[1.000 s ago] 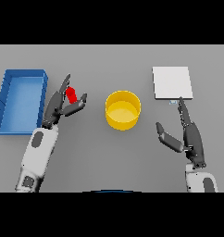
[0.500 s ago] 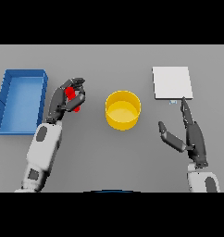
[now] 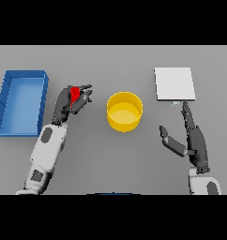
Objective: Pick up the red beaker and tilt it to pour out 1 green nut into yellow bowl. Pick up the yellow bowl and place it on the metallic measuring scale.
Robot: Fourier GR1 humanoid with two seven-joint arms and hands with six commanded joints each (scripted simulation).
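Note:
A small red beaker [image 3: 74, 93] is held above the table by my left hand [image 3: 72, 101], whose fingers and thumb are curled round it; most of the beaker is hidden by them. To its right stands the yellow bowl [image 3: 124, 111], a short gap away from the hand. No green nut shows. The metallic measuring scale [image 3: 174, 83] is a pale square plate at the back right. My right hand [image 3: 192, 138] rests open just below the scale, fingers straight and pointing toward it, thumb spread to the left.
A blue tray [image 3: 22, 101] with raised walls lies at the left, just beyond my left forearm. Grey table surrounds the bowl on all sides.
My left hand has closed round the red beaker and moved a little to the right, toward the yellow bowl. The right hand has barely moved.

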